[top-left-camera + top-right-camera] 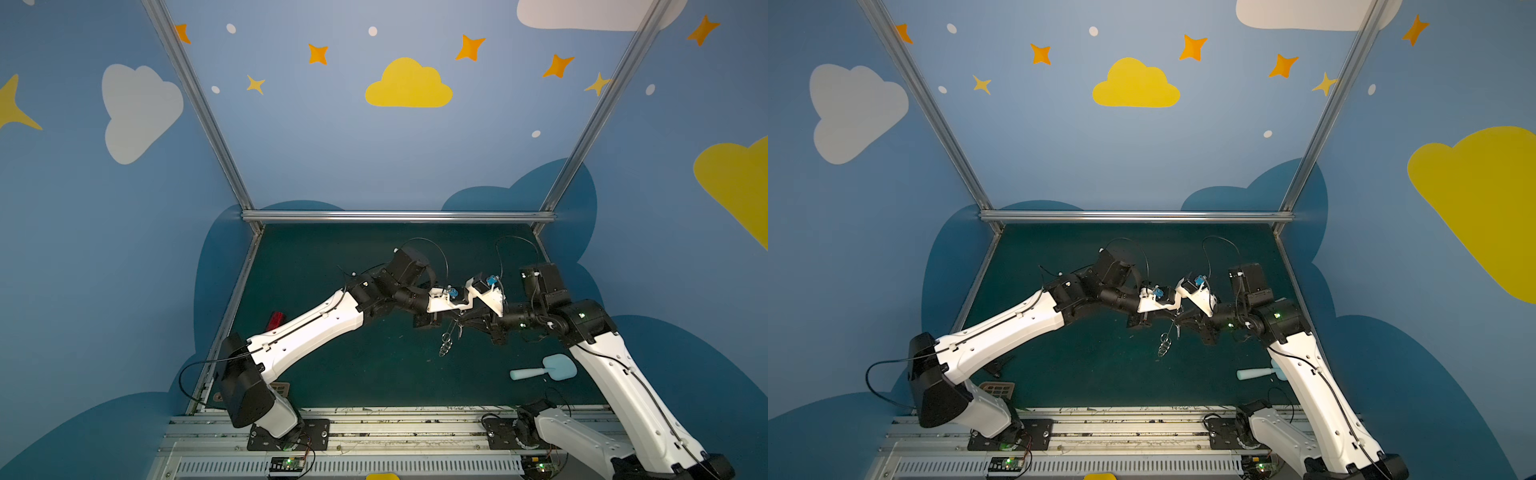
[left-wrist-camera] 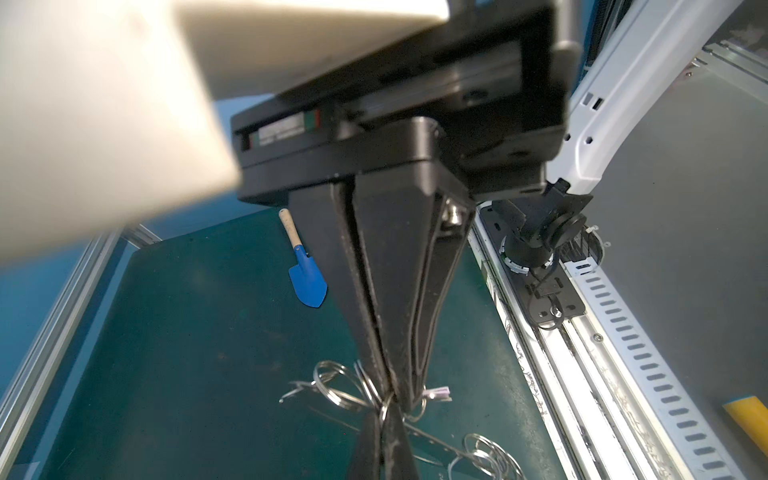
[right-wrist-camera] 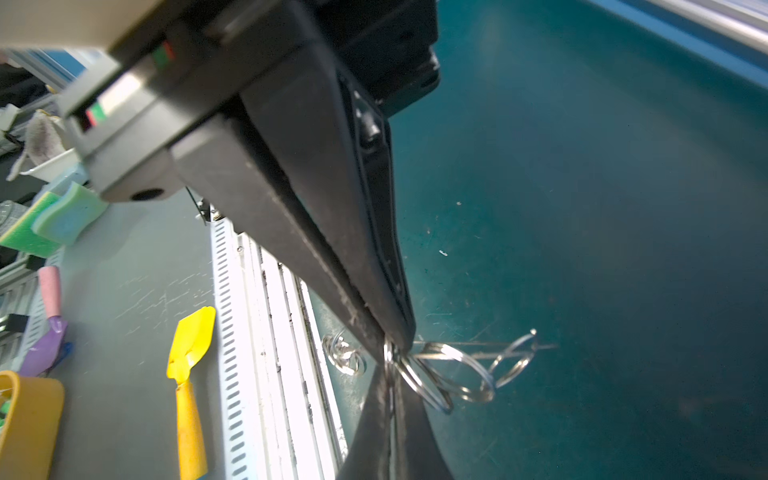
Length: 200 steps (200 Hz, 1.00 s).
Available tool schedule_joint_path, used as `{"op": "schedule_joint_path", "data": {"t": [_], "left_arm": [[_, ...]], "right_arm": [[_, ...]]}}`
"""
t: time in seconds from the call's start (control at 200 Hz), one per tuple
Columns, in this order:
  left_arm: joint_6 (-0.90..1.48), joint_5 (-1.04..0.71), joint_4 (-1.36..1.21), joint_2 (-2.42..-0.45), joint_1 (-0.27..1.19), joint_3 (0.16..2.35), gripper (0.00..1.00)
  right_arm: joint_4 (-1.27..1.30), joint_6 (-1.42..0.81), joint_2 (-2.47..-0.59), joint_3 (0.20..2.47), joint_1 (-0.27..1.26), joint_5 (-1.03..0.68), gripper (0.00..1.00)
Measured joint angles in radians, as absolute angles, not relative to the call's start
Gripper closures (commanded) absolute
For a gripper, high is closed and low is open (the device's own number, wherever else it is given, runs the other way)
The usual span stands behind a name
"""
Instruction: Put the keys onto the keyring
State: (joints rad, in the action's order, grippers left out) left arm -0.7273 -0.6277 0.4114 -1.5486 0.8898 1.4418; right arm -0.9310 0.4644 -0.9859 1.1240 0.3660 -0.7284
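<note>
Plainly, both task things hang in the air over the middle of the bench (image 1: pixel 374 374), where the two arms meet tip to tip. The left fingers (image 2: pixel 399 291) are pinched tight together. The key (image 2: pixel 437 392) shows only its pale plastic head, poking out just beside their tips. Its blade is hidden, so the grip looks to be on it, though the contact itself cannot be seen. The right fingers (image 3: pixel 316 208) stand very narrow, nipping the keyring (image 3: pixel 461 353) at a split ring, with the grey plate edge-on and the other rings fanned out beside them. In both top views the keyring (image 1: pixel 444 345) dangles below the tips. I judge the key light, stiff and slippery on bare metal, so it is best held by the plastic head. The keyring seems light and rigid in the plate, but its rings swing and spring. A hold on the flat plate close to the chosen ring should steady it.
</note>
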Motion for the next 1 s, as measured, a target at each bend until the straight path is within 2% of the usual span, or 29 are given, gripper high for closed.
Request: {"op": "schedule_joint_path", "data": {"t": [0.366, 1.001], "left_arm": [[-0.588, -0.658, 0.244, -1.474, 0.845, 1.288, 0.96], [-0.394, -0.676, -0.041, -1.43, 0.84, 1.183, 0.96]], "right_arm": [[-0.824, 0.396, -0.853, 1.004, 0.294, -0.735, 0.74], [-0.541, 0.223, -0.755, 0.824, 0.297, -0.835, 0.59]]}}
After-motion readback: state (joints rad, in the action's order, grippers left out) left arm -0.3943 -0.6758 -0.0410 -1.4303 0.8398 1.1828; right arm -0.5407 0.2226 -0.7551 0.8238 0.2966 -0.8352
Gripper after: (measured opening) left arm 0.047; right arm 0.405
